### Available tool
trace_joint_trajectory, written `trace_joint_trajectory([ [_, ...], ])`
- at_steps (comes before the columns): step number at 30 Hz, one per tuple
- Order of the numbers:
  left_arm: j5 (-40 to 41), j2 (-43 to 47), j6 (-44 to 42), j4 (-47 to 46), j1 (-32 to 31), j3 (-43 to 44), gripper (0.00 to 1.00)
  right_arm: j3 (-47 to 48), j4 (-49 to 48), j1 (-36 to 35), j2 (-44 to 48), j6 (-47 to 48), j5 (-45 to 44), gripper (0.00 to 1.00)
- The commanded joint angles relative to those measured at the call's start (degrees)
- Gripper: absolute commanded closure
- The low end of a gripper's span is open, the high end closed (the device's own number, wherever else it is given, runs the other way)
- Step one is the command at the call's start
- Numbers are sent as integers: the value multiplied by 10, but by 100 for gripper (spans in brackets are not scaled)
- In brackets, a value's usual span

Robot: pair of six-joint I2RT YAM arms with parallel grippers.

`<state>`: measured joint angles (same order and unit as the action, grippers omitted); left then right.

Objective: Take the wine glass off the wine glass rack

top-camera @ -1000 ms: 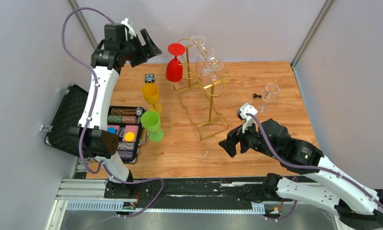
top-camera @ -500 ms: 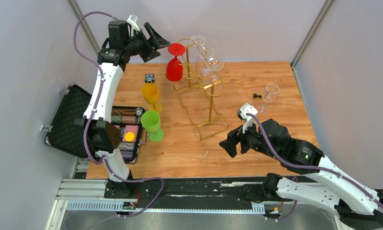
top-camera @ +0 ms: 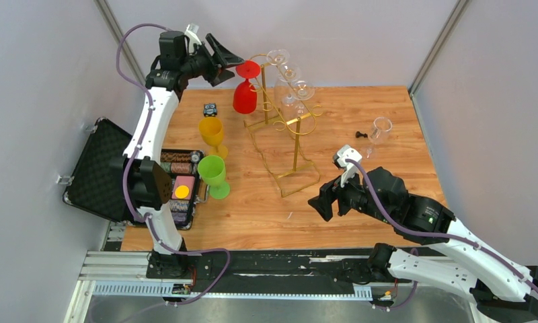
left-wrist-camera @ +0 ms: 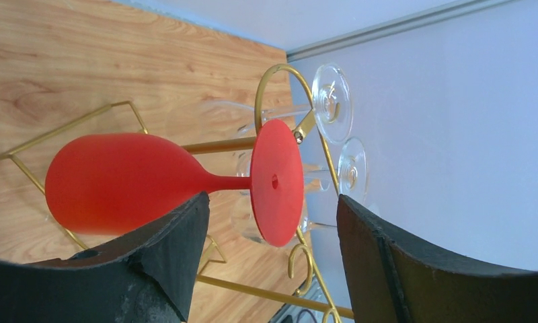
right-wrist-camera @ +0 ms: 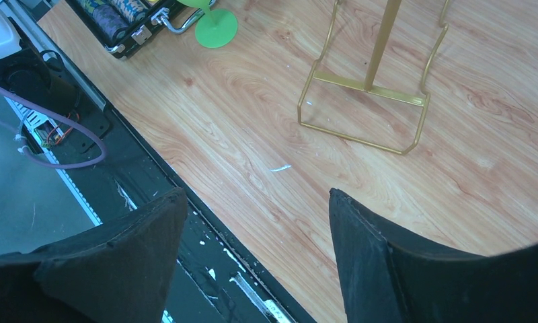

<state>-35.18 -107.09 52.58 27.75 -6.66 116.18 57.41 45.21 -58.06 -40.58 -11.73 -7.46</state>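
One red wine glass [left-wrist-camera: 118,178] hangs foot-up on the gold wine glass rack [top-camera: 296,145], so the left gripper [left-wrist-camera: 272,202], jaws apart and empty, faces its stem.

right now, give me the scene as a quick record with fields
target: red wine glass, hanging upside down on the gold rack
left hand: open, one finger either side of the glass foot, not gripping
right hand: open, empty, over the table near the rack base
also on rack: clear glasses
on table: yellow glass, green glass
task state: glass not yet off
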Motion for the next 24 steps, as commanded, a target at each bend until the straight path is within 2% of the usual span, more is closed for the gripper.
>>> trace_joint_trajectory([
  [1,-26,-1,24,-44,2,-10,24,20,-5,0,1,-3,-7,25],
  [9,-35,-11,29,-51,-3,-6,43,17,-5,0,6,-5,-5,28],
  [18,-43,-16,35,-58,-11,-5,58,13,-4,-1,11,-8,-3,31],
  [24,-49,-16,40,-63,-12,-6,73,11,-3,0,17,-12,-2,32],
])
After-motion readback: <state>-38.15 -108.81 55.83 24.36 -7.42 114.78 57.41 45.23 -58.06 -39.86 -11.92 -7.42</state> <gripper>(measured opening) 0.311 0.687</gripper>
